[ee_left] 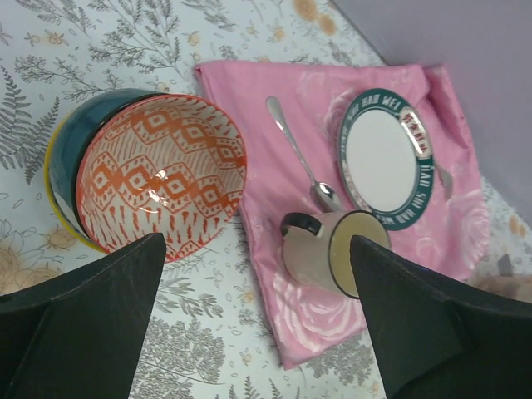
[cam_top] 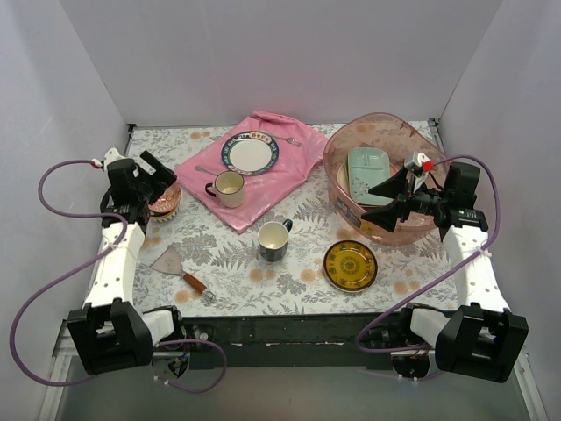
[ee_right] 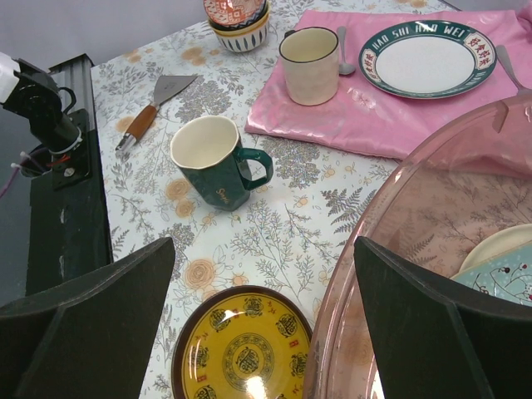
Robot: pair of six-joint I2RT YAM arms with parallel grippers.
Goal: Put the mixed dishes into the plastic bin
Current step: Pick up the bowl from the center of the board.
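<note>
Top external view puts the left tool (cam_top: 160, 180) at the upper left of the frame, its fingers spread wide with nothing between them, close over a stack of bowls (cam_top: 165, 203). In the left wrist view the top bowl has an orange diamond pattern inside and sits in a dark teal bowl, with a yellow edge below that. Right of the stack lies a pink cloth (cam_top: 285, 162). On the cloth stand a cream mug (cam_top: 230, 188) with a dark rim and, above it in the frame, a teal-rimmed plate (cam_top: 250, 152). A spoon (ee_left: 299, 158) lies on the cloth between the mug and the plate.

At the right of the frame the right tool (cam_top: 386, 200) is also spread and empty. It hangs over the plastic bin (cam_top: 337, 153), a translucent pink tub at the upper right of the worktop (cam_top: 302, 272). Inside the bin a pale green tray (cam_top: 368, 174) rests on a cream plate (cam_top: 342, 181).

Below the bin in the frame a yellow plate (cam_top: 351, 265) with a dark rim lies flat on the worktop, just beside the bin's wall. A dark green mug (cam_top: 273, 239) with a white inside stands upright at the centre, apart from the cloth. At the lower left lies a spatula (cam_top: 180, 267) with a wooden handle.
</note>
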